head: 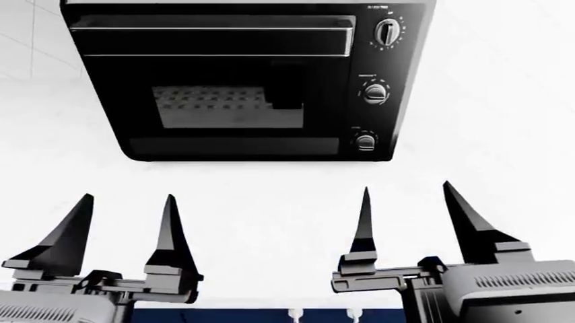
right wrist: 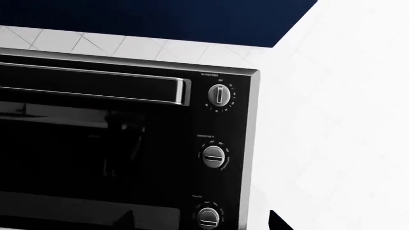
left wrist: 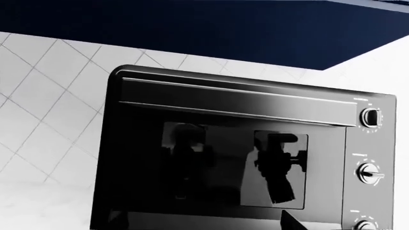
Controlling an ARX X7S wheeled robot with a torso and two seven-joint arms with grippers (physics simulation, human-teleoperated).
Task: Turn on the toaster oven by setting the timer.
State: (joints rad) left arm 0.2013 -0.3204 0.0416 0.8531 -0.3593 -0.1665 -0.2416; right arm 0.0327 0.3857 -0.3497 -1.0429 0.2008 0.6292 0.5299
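The toaster oven (head: 225, 138) is a glossy black box with a glass door and a wide bar handle (head: 211, 40), standing on the white counter ahead of me. Three dials run down its right side. The timer (head: 387, 31) is the top, largest one, ringed by white ticks, with its pointer upright. It also shows in the right wrist view (right wrist: 220, 94) and the left wrist view (left wrist: 370, 117). My left gripper (head: 128, 202) and right gripper (head: 406, 192) are both open and empty, held short of the oven's front. The right one is roughly in line with the dial column.
A middle dial (head: 375, 93) and a small bottom dial (head: 365, 142) sit below the timer. The oven stands on a white counter (head: 485, 134) against a tiled wall (left wrist: 45, 96). A dark blue cabinet (left wrist: 223, 28) hangs above it.
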